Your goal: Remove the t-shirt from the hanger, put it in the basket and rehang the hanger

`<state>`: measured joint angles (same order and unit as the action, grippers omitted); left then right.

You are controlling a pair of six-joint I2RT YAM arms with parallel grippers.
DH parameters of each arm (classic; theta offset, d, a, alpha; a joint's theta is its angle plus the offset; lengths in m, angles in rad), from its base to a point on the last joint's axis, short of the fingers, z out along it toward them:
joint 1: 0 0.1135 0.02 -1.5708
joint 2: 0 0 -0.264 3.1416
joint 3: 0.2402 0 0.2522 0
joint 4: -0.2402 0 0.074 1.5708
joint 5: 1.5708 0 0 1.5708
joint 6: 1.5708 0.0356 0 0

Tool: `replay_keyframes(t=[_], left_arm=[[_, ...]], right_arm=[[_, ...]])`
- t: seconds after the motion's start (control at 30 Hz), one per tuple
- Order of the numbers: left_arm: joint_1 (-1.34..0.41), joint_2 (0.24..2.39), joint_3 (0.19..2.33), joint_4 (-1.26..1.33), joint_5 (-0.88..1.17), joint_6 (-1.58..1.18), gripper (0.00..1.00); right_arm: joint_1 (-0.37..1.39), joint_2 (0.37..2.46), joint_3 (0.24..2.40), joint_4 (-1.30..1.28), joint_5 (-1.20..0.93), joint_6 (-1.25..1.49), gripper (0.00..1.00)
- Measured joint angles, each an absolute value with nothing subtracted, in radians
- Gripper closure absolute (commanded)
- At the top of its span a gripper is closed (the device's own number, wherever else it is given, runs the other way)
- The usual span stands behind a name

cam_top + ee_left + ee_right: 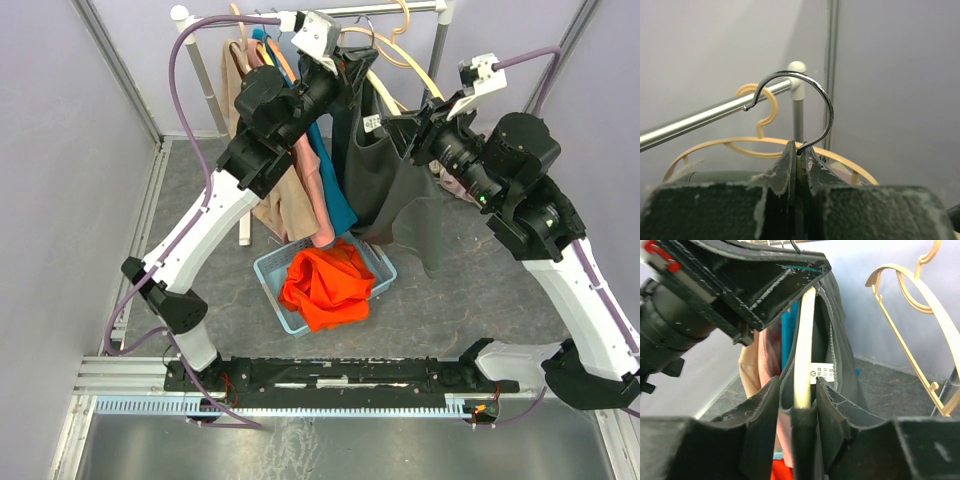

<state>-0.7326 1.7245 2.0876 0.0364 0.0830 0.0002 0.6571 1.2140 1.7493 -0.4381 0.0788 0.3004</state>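
Observation:
A dark grey t-shirt (397, 190) hangs on a cream hanger whose metal hook (828, 107) curves beside the rail (700, 120). My left gripper (800, 148) is up at the rail (395, 9) in the top view (338, 63), shut on the hanger's neck just under the hook. My right gripper (418, 127) is at the shirt's collar. In its wrist view its jaws (797, 386) stand slightly apart around the hanger's arm (805, 340) and the collar fabric (827, 335), next to the white label (821, 374). Whether the hook rests on the rail I cannot tell.
Tan, pink and teal garments (305, 190) hang left of the t-shirt. An empty cream hanger is on the rail's right end, by the rack's post (441, 40). Below stands a blue basket (267, 272) holding an orange garment (325, 287).

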Motion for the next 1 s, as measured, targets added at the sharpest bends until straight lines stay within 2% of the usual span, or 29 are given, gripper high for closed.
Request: replay_keyframes(t=[0.07,0.13,0.47,1.0], left_arm=[[-0.732,1.732,2.108,0.010,0.041,0.004,0.97],[-0.727,1.741,2.125,-0.018,-0.003,0.009,0.97],[-0.713,1.790,2.181,-0.080,-0.078,0.011,0.97],[-0.695,1.791,2.211,-0.082,-0.077,0.010,0.97]], right_arm=[[0.657,1.223,1.781,-0.452,0.079,0.291,0.41],[0.658,1.224,1.806,-0.469,0.079,0.280,0.38],[0.659,1.169,1.813,-0.591,0.112,0.264,0.35],[0.659,0.932,1.616,-0.799,0.224,0.329,0.35]])
